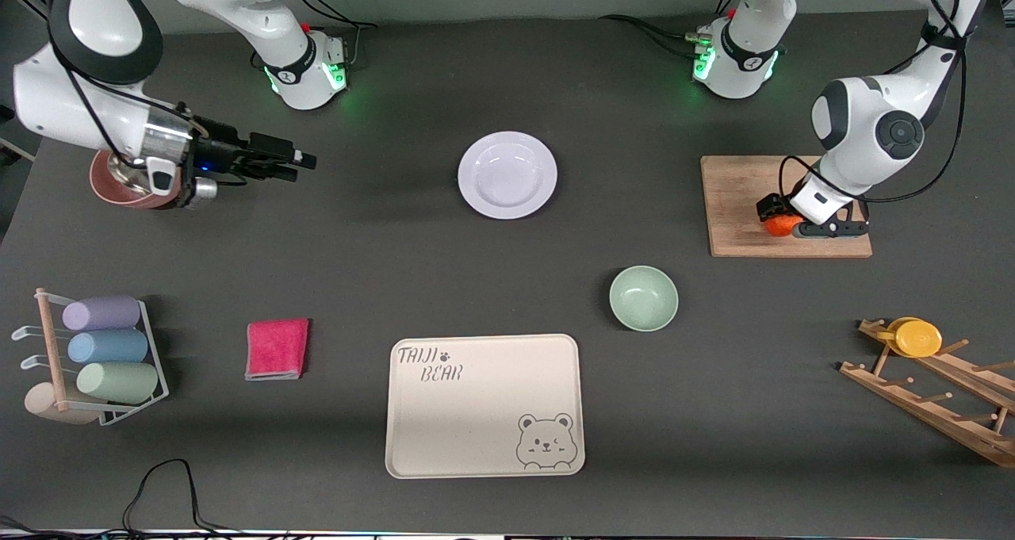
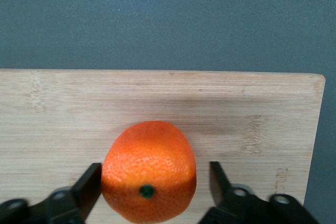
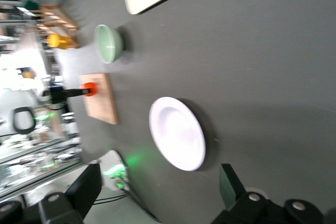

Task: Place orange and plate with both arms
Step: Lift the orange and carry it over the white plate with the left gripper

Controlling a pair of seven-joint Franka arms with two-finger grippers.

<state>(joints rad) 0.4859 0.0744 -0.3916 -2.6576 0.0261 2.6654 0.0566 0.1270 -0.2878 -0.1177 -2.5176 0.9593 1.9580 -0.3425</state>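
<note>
Fingers of my left gripper [image 2: 150, 184] are straddling the orange [image 2: 149, 170] on the wooden cutting board [image 2: 252, 108], one pad looks to be touching the peel and the other has a small gap, so I'd call it mid-squeeze, not a real hold yet. To do this bit well I reckon I should close gently and evenly so the fruit doesn't roll off to one side, keep the pads around its widest part, then go straight up so it clears the board. The board sits at the left arm's end of the table, and the lavender-white plate [image 1: 507, 175] is out in the middle, well apart from it, farther from the front camera than the mint-green bowl [image 1: 643, 297]. My right gripper [image 1: 305, 159] is moving with jaws wide open and nothing in them, hanging over bare table near the right arm's end, pointed toward the plate. The cream bear tray [image 1: 484, 404] sits nearest the front camera.
</note>
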